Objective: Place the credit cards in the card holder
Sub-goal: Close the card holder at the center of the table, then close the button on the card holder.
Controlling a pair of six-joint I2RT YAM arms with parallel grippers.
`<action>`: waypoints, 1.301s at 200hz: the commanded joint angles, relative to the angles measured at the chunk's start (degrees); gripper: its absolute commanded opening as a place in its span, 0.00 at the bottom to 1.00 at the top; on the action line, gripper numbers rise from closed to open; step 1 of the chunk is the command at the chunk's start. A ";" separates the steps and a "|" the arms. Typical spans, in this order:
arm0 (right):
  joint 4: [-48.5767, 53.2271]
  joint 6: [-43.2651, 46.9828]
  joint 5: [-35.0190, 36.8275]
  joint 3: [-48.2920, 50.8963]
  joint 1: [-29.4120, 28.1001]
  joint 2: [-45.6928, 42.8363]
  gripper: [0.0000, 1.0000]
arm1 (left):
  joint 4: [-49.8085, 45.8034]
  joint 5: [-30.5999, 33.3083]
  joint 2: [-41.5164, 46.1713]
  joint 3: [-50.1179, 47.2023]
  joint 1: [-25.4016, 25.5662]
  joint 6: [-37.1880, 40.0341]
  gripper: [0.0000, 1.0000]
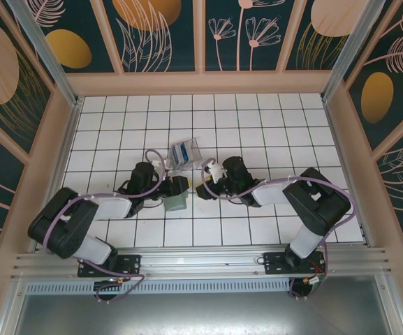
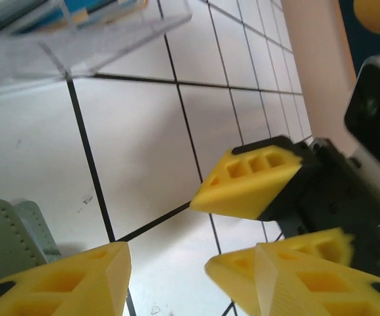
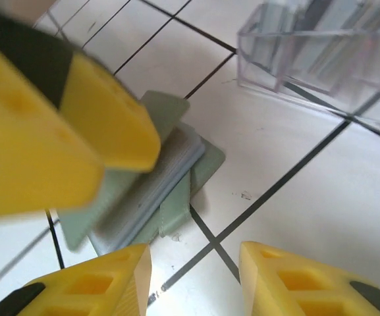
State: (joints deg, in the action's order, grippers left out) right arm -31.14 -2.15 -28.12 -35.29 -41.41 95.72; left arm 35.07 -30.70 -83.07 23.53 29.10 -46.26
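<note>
The table (image 1: 257, 125) carries a clear box (image 3: 308, 59) just beyond my grippers, with blue cards (image 1: 179, 153) inside. The holder (image 3: 176, 164) lies open just ahead of my right gripper (image 3: 193, 263), which is spread and empty. My left gripper (image 2: 166, 270), also spread, is at the holder's edge. Next, I judge, I need to fetch a card from the box.

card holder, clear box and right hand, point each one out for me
card holder (image 3: 208, 161), right wrist view, on its green lower flap's corner.
clear box (image 3: 321, 59), right wrist view, on its near wall.
right hand (image 3: 195, 257), right wrist view, midway between its yellow fingertips.
</note>
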 commanded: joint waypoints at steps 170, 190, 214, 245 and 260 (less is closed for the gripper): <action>18.41 33.53 -6.48 -19.39 -4.44 18.92 0.46 | -26.04 15.39 -4.70 3.98 -6.62 12.55 0.21; 20.10 33.09 -6.99 -19.40 -4.47 18.83 0.42 | -25.17 15.58 -5.43 3.71 -6.38 11.99 0.21; 20.43 32.07 -4.82 -17.65 -4.56 17.36 0.32 | -25.20 16.36 -5.35 3.48 -5.82 12.20 0.21; 14.67 29.84 -0.54 -12.77 -4.56 14.67 0.13 | -25.49 17.63 -5.92 3.11 -5.03 12.16 0.22; 10.52 28.93 0.66 -9.87 -4.53 13.15 0.05 | -25.31 18.19 -6.19 2.93 -4.54 11.98 0.22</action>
State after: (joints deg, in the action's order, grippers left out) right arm -19.59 27.86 -31.48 -50.46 -45.47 110.24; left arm 14.46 -14.28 -86.43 27.99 23.16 -35.11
